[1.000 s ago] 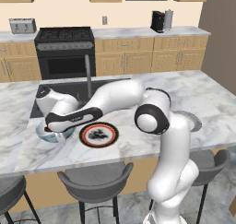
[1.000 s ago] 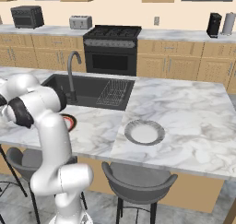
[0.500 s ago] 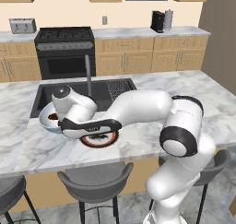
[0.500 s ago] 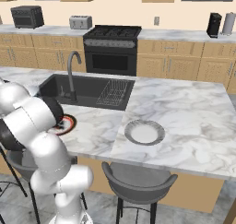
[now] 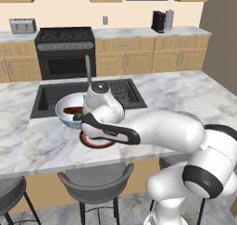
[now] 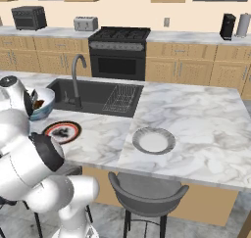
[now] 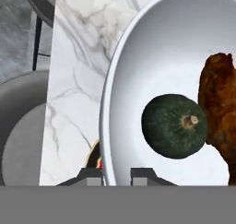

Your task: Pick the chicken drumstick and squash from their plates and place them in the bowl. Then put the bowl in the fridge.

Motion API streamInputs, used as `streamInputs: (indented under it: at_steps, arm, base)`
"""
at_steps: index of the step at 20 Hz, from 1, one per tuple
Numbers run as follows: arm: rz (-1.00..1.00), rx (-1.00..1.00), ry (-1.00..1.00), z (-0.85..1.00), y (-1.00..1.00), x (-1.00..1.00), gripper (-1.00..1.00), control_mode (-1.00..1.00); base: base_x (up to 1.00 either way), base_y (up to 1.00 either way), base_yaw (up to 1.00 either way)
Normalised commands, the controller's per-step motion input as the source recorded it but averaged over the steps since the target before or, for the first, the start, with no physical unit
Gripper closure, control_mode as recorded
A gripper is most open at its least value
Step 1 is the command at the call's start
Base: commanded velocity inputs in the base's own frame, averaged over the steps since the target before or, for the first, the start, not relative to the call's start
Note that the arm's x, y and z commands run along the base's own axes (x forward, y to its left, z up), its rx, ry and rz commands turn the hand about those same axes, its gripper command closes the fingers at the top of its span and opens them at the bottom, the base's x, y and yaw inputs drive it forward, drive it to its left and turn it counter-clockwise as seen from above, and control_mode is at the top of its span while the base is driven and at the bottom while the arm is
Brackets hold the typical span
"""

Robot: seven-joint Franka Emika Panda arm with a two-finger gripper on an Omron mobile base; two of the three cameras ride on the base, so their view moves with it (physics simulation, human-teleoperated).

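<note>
While the arm is swinging right from its earlier reach, the gripper [image 7: 117, 174], closed on the rim, is lifting the bowl [image 5: 66, 109] holding squash [image 7: 174, 126] and drumstick [image 7: 221, 108] near the sink's [image 6: 98, 92] left edge, fridge-bound.

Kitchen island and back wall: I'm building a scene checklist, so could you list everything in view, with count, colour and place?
bowl: 1, white inside, held above the island beside the sink
squash: 1, dark green, in the bowl
chicken drumstick: 1, brown, in the bowl, beside the squash
red-rimmed plate: 1, orange-red rim, island front, near the bowl
grey plate: 1, light grey, island, right of the sink
sink: 1, dark, set in the island
stove: 1, black, back wall
toaster: 1, silver, back counter
stools: several, grey, in front of the island
claw: 1, dark, shut on the bowl's rim
</note>
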Motion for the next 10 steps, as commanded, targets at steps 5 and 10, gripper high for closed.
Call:
streamInputs:
  at_steps: [5, 10]
  arm:
    - [0.09, 0.02, 0.00, 0.26, -0.66, -0.13, 1.00, -1.00]
    - [0.11, 0.00, 0.01, 0.27, -0.60, -0.13, 1.00, -1.00]
  base:
    - [0.00, 0.00, 0.00]
    - [0.00, 0.00, 0.00]
